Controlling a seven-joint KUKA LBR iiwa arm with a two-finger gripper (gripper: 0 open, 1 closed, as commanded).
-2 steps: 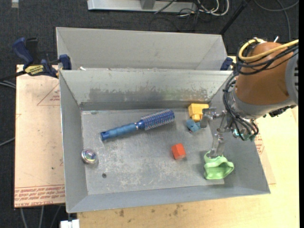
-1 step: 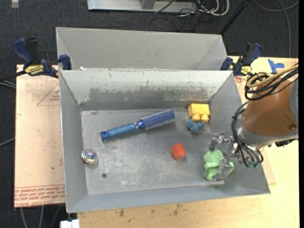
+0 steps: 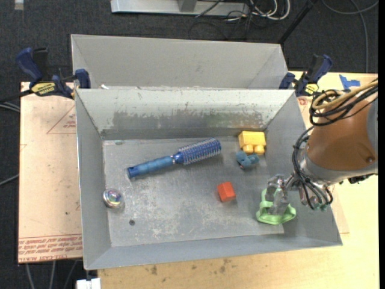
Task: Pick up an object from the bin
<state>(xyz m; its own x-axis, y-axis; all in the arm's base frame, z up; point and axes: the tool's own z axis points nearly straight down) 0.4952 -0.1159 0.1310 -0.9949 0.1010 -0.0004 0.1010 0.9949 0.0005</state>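
Note:
My gripper (image 3: 277, 195) is low at the bin's right side, its metal fingers down on a green ring-shaped thing (image 3: 275, 215) near the front right corner. The green thing lies right under and around the fingertips; I cannot tell whether they close on it. A small red block (image 3: 225, 191) lies to the left of the gripper. Behind it sit a yellow toy brick (image 3: 251, 141) and a small blue piece (image 3: 245, 159) just in front of that brick.
A blue hairbrush (image 3: 174, 158) lies across the middle of the bin floor, bristle head to the right. A small shiny round metal thing (image 3: 112, 198) rests near the left wall. The arm's orange cover and cables hang over the right rim.

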